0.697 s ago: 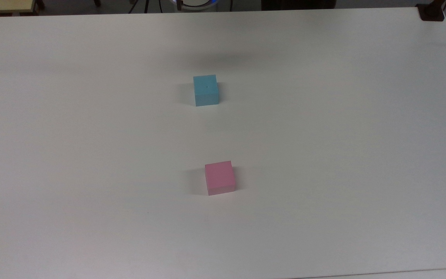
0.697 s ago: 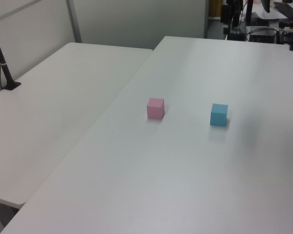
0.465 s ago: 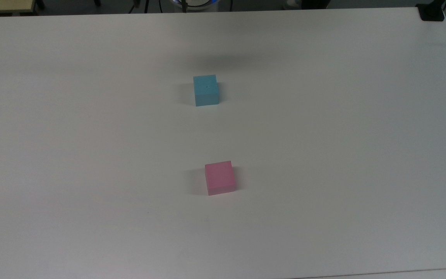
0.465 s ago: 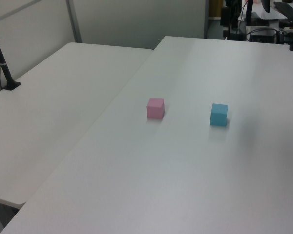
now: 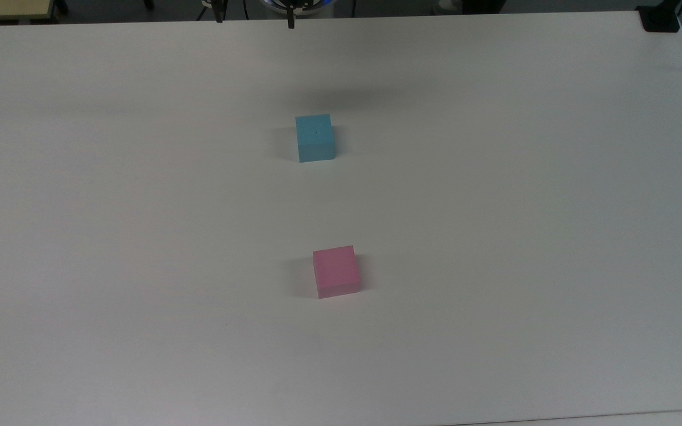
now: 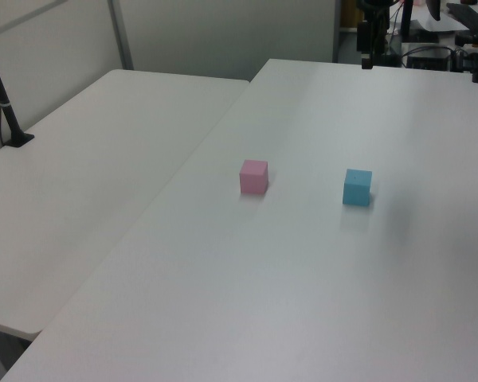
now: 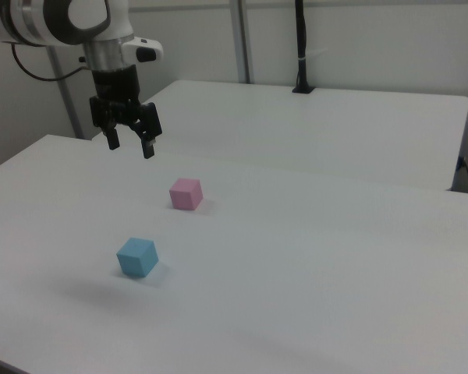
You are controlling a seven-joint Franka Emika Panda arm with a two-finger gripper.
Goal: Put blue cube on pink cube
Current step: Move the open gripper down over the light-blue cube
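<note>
Gripper (image 7: 130, 147) up in the air over the white tabletop (image 7: 312, 265), fingers spread apart and pointing down, clasping nothing. Blue cube (image 7: 136, 257) flat on the tabletop, below the gripper and nearer the camera in the right view. Pink cube (image 7: 186, 193) flat on the tabletop too, well apart from the blue cube. In the top view, blue cube (image 5: 315, 137) above pink cube (image 5: 336, 271); in the left view, pink cube (image 6: 253, 177) toward the left view's left of blue cube (image 6: 357, 187).
</note>
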